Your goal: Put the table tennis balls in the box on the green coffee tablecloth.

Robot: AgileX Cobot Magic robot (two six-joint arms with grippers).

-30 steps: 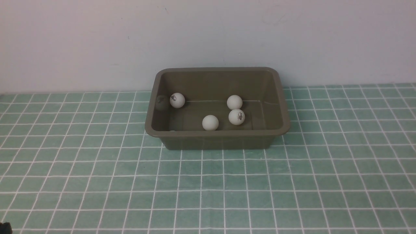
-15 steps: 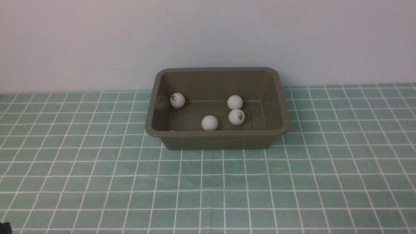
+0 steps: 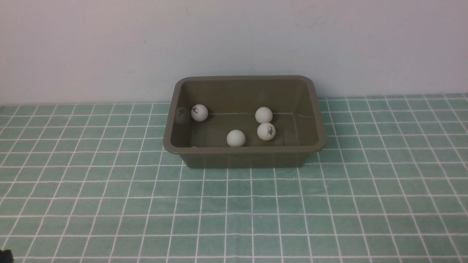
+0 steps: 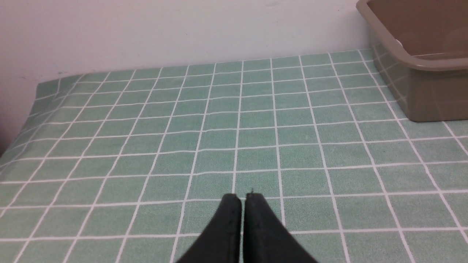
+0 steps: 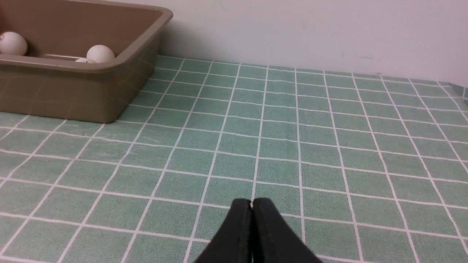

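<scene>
The olive-brown box (image 3: 244, 157) stands on the green tablecloth (image 3: 234, 204) near the back wall. Several white table tennis balls lie inside it: one at the left wall (image 3: 199, 112), two close together right of the middle (image 3: 263, 115) (image 3: 266, 131), and one near the front wall (image 3: 236, 138). A sliver of another ball (image 3: 193, 147) shows behind the near rim. My left gripper (image 4: 243, 197) is shut and empty over bare cloth, left of the box (image 4: 420, 91). My right gripper (image 5: 251, 201) is shut and empty, right of the box (image 5: 73, 95).
A plain white wall (image 3: 234, 44) rises just behind the box. The cloth's left edge (image 4: 33, 106) drops off in the left wrist view. A small black part (image 3: 5, 255) shows at the front view's lower left corner.
</scene>
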